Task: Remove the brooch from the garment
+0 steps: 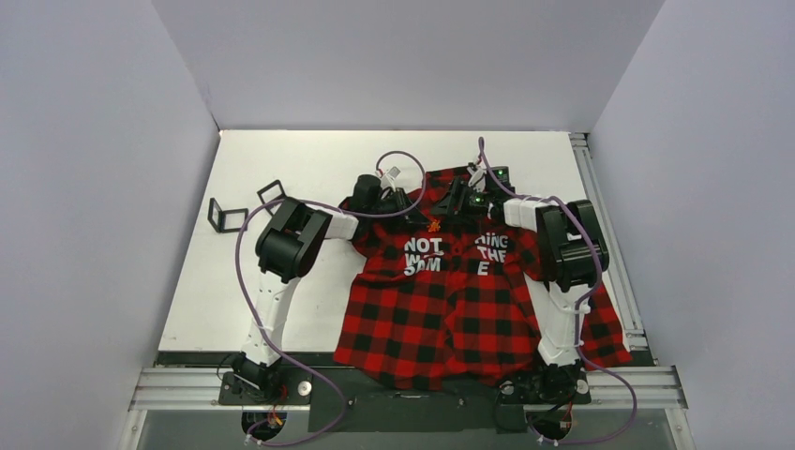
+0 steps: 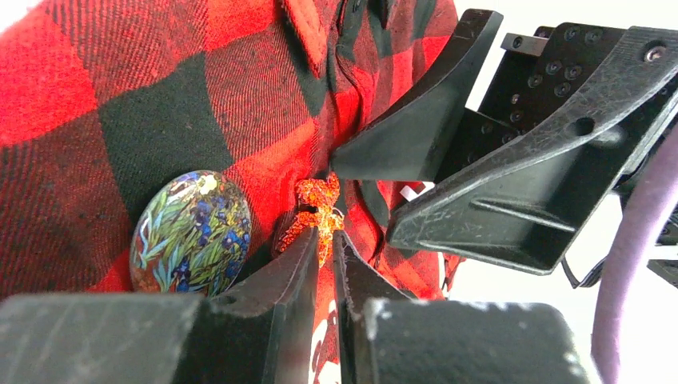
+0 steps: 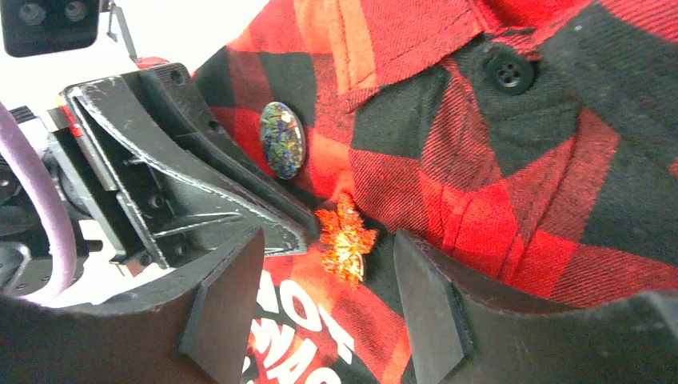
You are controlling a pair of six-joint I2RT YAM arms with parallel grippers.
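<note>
The red-and-black plaid garment (image 1: 450, 319) lies flat on the white table, collar at the far end. The orange-gold leaf-shaped brooch (image 1: 434, 225) sits just below the collar, above the white letters. In the left wrist view my left gripper (image 2: 326, 236) is nearly closed, and the brooch's (image 2: 318, 210) lower edge sits between its tips. My right gripper (image 3: 324, 264) is open, its two fingers straddling the brooch (image 3: 345, 240) just above the cloth (image 3: 480, 184). The left gripper's tip touches the brooch's left edge there.
A round badge painted with blue flowers (image 2: 190, 232) is pinned beside the brooch, also in the right wrist view (image 3: 283, 139). A black shirt button (image 3: 506, 72) sits at the collar. Two small black brackets (image 1: 228, 214) stand on the table at the left. Grey walls enclose the table.
</note>
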